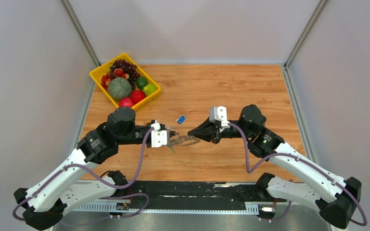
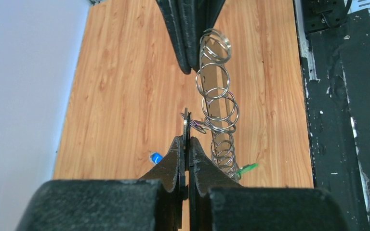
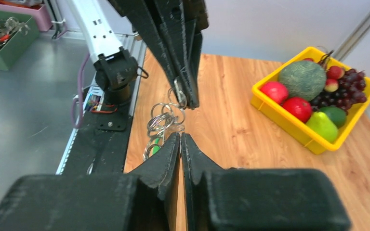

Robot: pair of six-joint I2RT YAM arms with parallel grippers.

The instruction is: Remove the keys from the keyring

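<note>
The keyring shows as a string of linked silver wire rings (image 1: pixel 184 140) (image 2: pixel 217 103) (image 3: pixel 160 120), stretched above the table between the two grippers. My left gripper (image 1: pixel 167 137) (image 2: pixel 187 139) is shut on a thin flat metal key (image 2: pixel 186 122), seen edge-on and hooked to the rings by a small link. My right gripper (image 1: pixel 191 133) (image 3: pixel 180 136) faces it with its jaws pressed together on the string's other end. A green tag (image 2: pixel 247 167) (image 3: pixel 156 148) hangs from the rings. A blue-headed key (image 1: pixel 180 119) (image 2: pixel 155 157) lies loose on the wood.
A yellow tray (image 1: pixel 95 77) (image 3: pixel 289 122) of fruit stands at the back left of the wooden table. The black base rail (image 1: pixel 197 190) runs along the near edge. A green bin (image 3: pixel 5 41) and a pink bin (image 3: pixel 36 12) sit off the table beyond the rail.
</note>
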